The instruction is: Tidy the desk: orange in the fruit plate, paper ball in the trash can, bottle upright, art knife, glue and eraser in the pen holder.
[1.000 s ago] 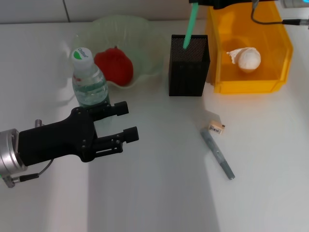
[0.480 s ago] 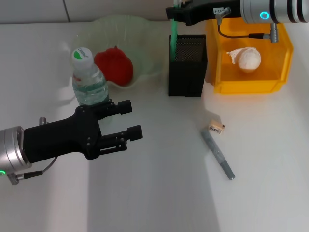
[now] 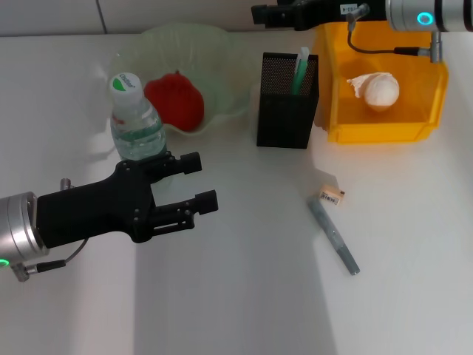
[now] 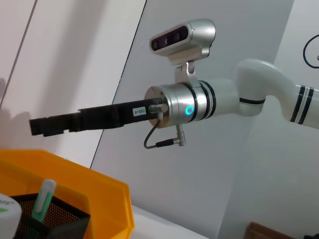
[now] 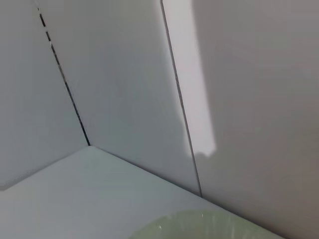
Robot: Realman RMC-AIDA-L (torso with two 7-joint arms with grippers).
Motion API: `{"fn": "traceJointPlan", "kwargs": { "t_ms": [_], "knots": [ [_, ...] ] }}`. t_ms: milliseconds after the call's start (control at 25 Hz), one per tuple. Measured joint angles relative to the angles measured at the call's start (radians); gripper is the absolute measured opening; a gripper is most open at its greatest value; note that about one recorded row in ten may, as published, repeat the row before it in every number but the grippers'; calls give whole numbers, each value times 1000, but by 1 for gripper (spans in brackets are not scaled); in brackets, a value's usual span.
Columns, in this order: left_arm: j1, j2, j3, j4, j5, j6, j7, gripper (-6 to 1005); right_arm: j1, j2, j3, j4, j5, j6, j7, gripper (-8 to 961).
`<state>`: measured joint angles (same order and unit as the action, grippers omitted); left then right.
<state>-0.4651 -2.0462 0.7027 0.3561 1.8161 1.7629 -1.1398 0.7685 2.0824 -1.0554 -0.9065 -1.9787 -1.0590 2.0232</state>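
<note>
The left hand (image 3: 194,183) hangs spread just in front of the upright bottle (image 3: 135,122). Well to its right, the pen holder (image 3: 287,101) holds the green glue (image 3: 301,69). Directly above it, the right hand (image 3: 260,13) hovers; its grip is open and empty.

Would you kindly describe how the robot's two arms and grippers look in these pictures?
Both grippers are matte black: the left gripper has two blocky fingers on a silver wrist cuff. The right gripper is long and slim, bears a small white label, a thin black looped cable, a glowing blue ring and a white, black-banded arm.
</note>
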Motion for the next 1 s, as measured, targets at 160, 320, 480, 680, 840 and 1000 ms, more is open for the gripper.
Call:
{"fn": "traceJointPlan", "kwargs": {
  "t_ms": [160,320,480,680,840,1000],
  "knots": [
    [0,0,0,1,0,-2,0,755,-67,-5,-2,-166,-1,-79,67,523],
    [0,2,1,0,0,-2,0,754,-116,-12,-1,-482,-166,-280,243,595],
    [1,5,2,1,0,-1,-2,754,-107,-12,-9,-667,-352,-443,377,593],
    [0,7,3,4,0,-6,-3,754,-61,-9,-43,-793,-495,-705,415,590],
    [-4,7,3,4,2,-11,-3,754,-44,-8,-109,-678,-607,-739,361,587],
    [-9,1,3,4,18,-22,-3,754,-28,-6,-137,-440,-652,-629,275,584]
  ]
}}
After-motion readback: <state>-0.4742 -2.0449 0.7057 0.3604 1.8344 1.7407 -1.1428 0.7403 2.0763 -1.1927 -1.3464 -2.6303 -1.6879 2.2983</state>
